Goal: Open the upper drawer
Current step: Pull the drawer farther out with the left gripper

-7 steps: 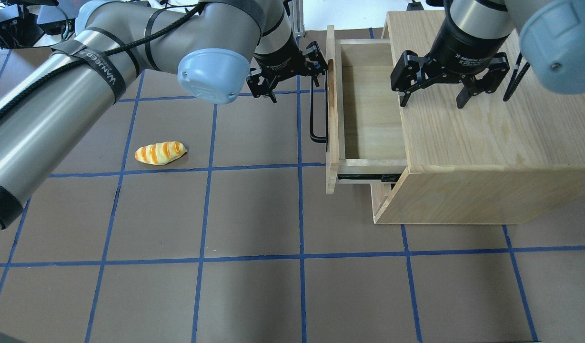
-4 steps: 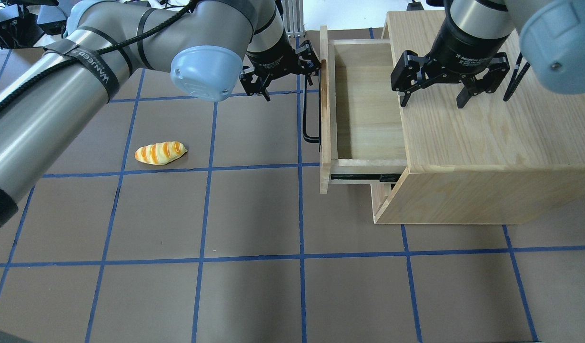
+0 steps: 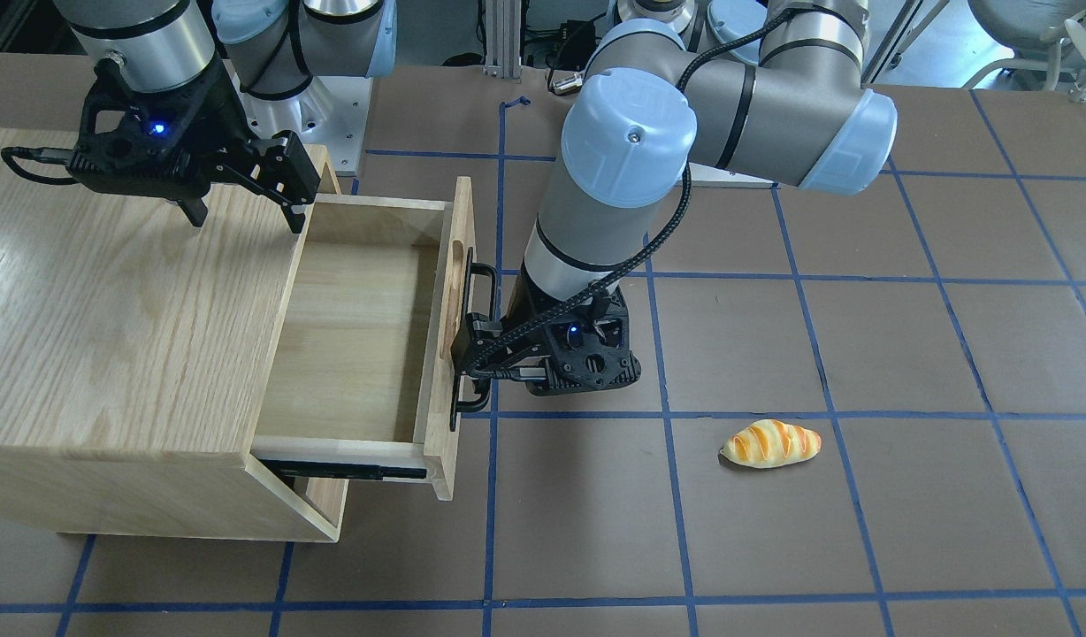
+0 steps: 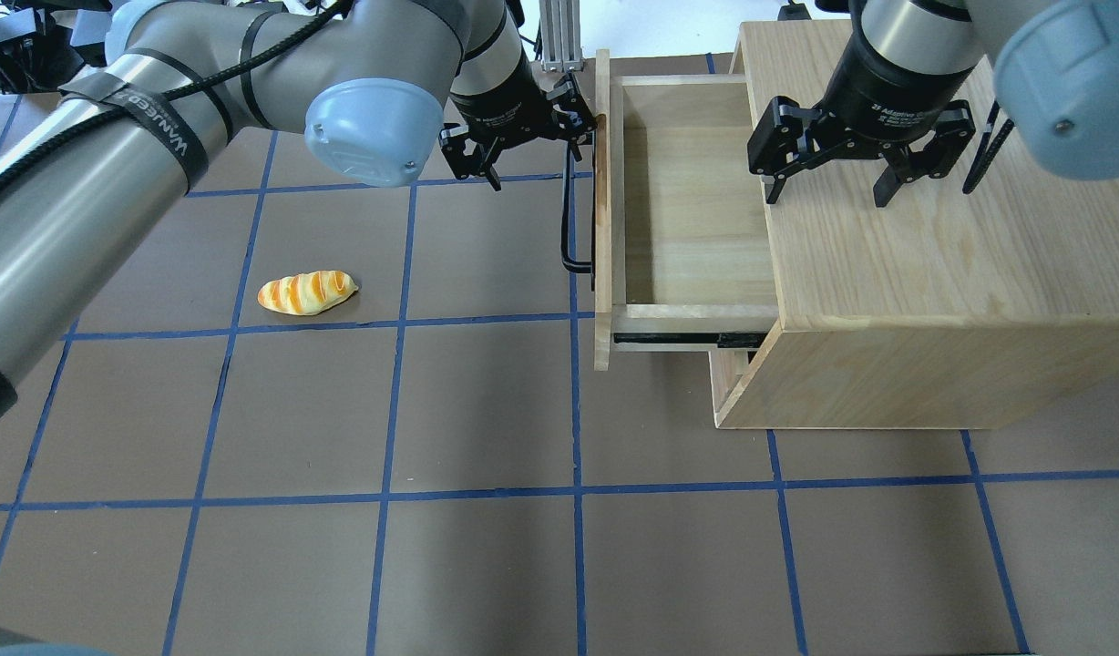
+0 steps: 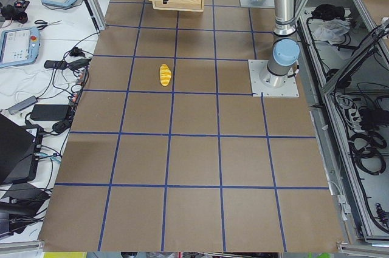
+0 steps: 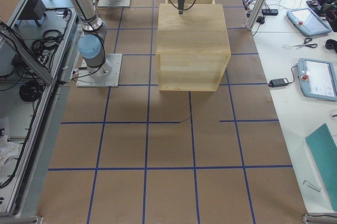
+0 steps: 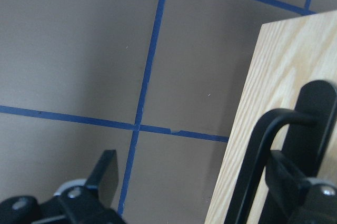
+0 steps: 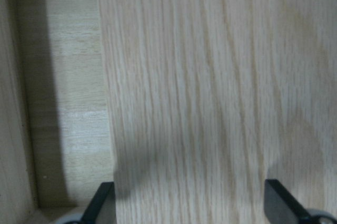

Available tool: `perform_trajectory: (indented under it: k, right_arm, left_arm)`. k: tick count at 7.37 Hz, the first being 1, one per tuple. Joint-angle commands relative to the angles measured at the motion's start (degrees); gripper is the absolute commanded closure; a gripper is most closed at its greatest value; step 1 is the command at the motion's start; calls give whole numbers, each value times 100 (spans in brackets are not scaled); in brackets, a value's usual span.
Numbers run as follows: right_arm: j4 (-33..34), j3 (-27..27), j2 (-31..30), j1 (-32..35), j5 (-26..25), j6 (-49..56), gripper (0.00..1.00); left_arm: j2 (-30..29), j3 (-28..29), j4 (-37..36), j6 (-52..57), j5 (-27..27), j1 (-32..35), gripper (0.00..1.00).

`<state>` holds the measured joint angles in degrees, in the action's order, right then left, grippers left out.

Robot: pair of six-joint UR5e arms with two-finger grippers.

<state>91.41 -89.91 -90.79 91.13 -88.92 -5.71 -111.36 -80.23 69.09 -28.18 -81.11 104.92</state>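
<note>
The upper drawer [image 4: 696,210] is light wood and stands pulled well out of the cabinet [image 4: 933,246], its inside bare. Its front panel [image 4: 602,228] carries a long black bar handle [image 4: 569,219]. My left gripper [image 4: 539,157] is open at the far end of the handle. In the left wrist view one finger [image 7: 295,187] sits behind the bar [image 7: 258,166], against the panel [image 7: 274,87], and the other finger [image 7: 105,174] is well apart over the table. My right gripper [image 4: 833,191] is open and empty above the cabinet top.
A yellow-orange toy bread [image 4: 306,292] lies on the brown mat to the left of the drawer. A black side rail [image 4: 687,340] shows under the drawer's near side. The cabinet fills the table's back right.
The drawer has slid further out of the cabinet to the left, and my left gripper has moved left with the handle. The right gripper has not moved.
</note>
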Motion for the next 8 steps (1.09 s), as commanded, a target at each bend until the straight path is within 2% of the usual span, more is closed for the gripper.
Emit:
perform_trajectory:
  k: [1,8]
  right_arm:
    - [0,0,0,1,-3,0,0]
    - [0,0,0,1,6,0,0]
  left_arm:
    - [27,-2,25,50,-1,-42,0]
    - [44,-11,69,103,-36,-146,0]
